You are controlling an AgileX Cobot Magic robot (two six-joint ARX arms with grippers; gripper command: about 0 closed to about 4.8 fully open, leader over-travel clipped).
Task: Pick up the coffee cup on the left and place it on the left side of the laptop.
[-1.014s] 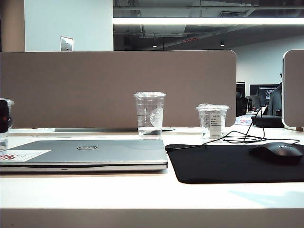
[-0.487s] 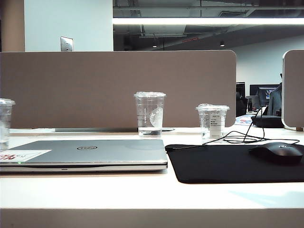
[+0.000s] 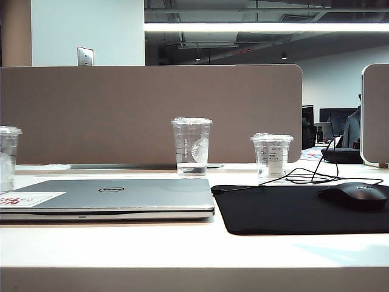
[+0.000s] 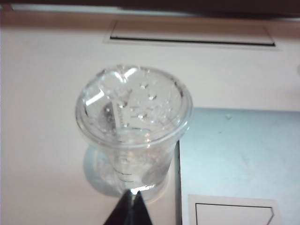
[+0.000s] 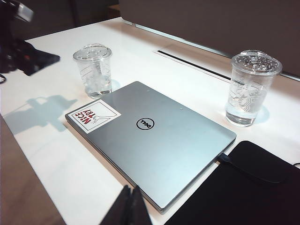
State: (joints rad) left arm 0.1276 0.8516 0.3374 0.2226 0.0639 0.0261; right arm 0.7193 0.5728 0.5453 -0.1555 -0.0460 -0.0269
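Coffee cup [image 3: 7, 157], cut off at the exterior view's edge, stands beside the laptop [image 3: 121, 194]; left tool [image 4: 132, 209] and right tool [image 5: 130, 206] both closed, empty, only their tips visible

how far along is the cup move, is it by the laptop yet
Looks done: the coffee cup stands upright on the table, left of the laptop. In hand: nothing; the left gripper is shut, off the cup. The right gripper is shut short of the laptop's near edge. Left: nothing visible.
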